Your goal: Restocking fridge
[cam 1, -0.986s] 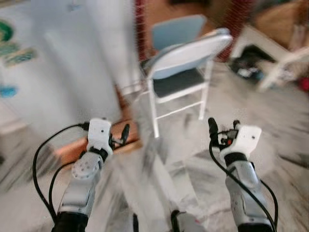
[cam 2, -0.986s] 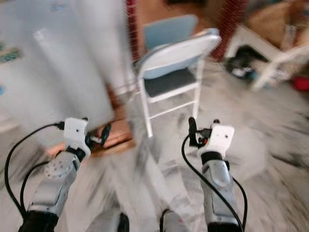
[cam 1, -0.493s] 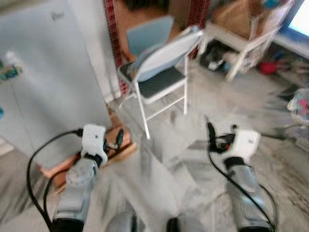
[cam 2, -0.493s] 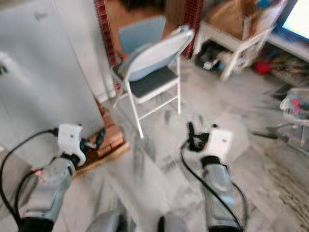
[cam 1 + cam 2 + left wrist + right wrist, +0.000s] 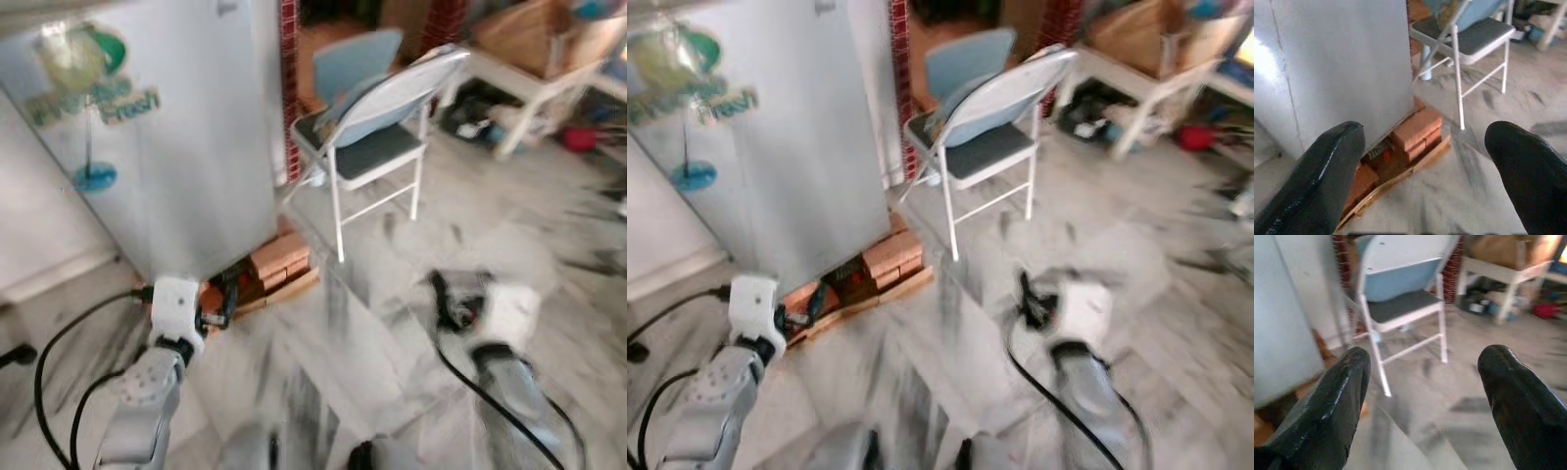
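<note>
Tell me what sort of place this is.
Probably a lived-in room of a home: a grey fridge propped on bricks, a folding chair beside it, and a cluttered white table on a marble floor.

fridge (image 5: 186, 147) smooth pale grey painted metal, slight sheen, glossy printed sticker (image 5: 83, 73) on door; bricks (image 5: 1418, 129) rough matt reddish clay on a bare wood plank (image 5: 1400, 176); folding chair (image 5: 377, 117) white-painted metal tube frame, dark matt padded seat; floor (image 5: 392, 294) polished grey-veined marble; gripper fingers (image 5: 1332, 406) glossy black plastic
</note>
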### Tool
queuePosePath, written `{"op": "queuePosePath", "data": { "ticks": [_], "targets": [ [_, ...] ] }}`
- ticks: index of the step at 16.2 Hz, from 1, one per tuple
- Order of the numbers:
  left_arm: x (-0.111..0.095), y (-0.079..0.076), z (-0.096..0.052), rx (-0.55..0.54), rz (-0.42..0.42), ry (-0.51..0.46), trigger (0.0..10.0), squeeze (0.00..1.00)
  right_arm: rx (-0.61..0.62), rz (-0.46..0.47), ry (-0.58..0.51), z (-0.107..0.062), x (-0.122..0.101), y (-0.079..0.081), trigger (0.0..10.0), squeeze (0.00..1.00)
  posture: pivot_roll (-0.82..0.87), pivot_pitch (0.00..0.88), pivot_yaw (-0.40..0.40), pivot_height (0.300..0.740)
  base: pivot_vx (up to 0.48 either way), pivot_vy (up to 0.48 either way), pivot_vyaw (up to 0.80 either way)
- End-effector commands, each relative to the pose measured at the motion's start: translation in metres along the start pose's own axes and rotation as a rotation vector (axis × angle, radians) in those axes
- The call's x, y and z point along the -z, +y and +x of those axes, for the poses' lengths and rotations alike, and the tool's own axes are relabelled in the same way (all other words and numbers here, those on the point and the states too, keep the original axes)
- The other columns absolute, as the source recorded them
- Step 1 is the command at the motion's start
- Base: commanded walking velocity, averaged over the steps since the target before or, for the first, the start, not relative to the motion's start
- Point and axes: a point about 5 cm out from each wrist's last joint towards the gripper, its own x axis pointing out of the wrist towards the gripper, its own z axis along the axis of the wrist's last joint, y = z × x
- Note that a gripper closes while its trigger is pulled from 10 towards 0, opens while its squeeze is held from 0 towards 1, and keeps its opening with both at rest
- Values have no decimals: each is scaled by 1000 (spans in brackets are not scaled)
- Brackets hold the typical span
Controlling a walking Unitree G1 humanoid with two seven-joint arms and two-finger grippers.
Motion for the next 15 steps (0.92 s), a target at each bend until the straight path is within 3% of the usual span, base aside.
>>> {"op": "queuePosePath", "data": {
  "ticks": [1, 5, 9, 15],
  "targets": [
    [2, 4, -6, -17, -1, 2, 10000, 0, -16, 8, -34, 0, -8, 6, 10000, 0, 53, 97, -2, 740, -337, 345, 0],
    [-10, -3, 2, 10, 15, -56, 10000, 0, -11, 4, -52, 9, -13, 9, 10000, 0, 58, 104, 0, 740, 0, 0, 0],
    [-15, 5, 8, -5, 18, -79, 10000, 0, -23, -8, -71, 17, -19, 13, 10000, 0, 61, 109, 3, 740, 0, 0, 0],
    [-14, -9, 6, 21, 0, -77, 10000, 0, -12, -11, -74, 18, -21, 13, 10000, 0, 54, 109, 0, 740, 0, 0, -551]
  ]
}}
